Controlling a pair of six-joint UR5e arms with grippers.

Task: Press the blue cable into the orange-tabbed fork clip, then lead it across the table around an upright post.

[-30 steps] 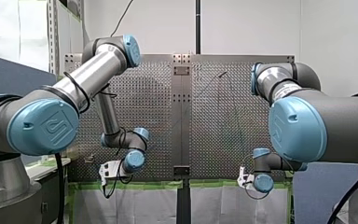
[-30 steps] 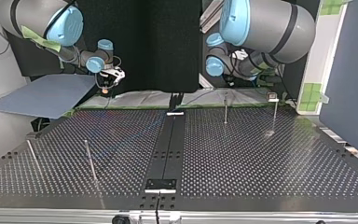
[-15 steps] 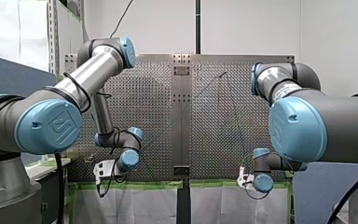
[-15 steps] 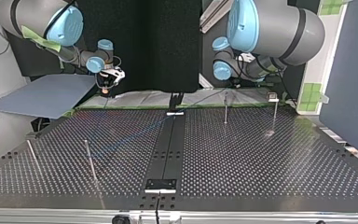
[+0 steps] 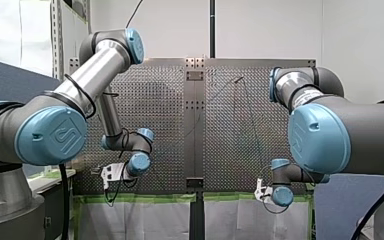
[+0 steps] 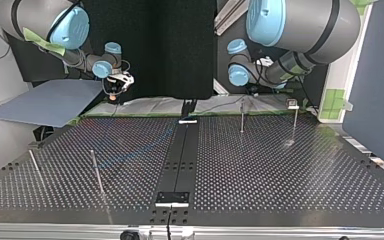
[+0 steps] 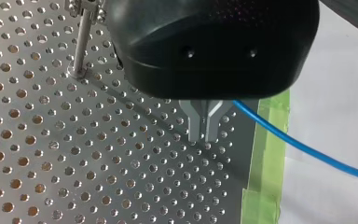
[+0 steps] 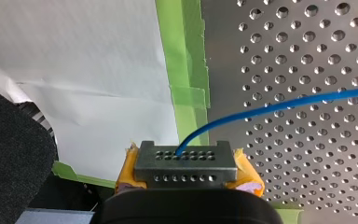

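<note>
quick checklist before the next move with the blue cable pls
1. right claw shut on blue cable: ok.
2. left claw shut, cable running out of it: ok.
3. upright post standing apart from left claw: ok.
4. cable seated in orange-tabbed fork clip: cannot tell, no clip made out.
5. cable led around a post: cannot tell.

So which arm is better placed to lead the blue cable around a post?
Left, probably: the left jaws hold the thin blue cable beside an upright metal post; no post shows near the right jaws.
</note>
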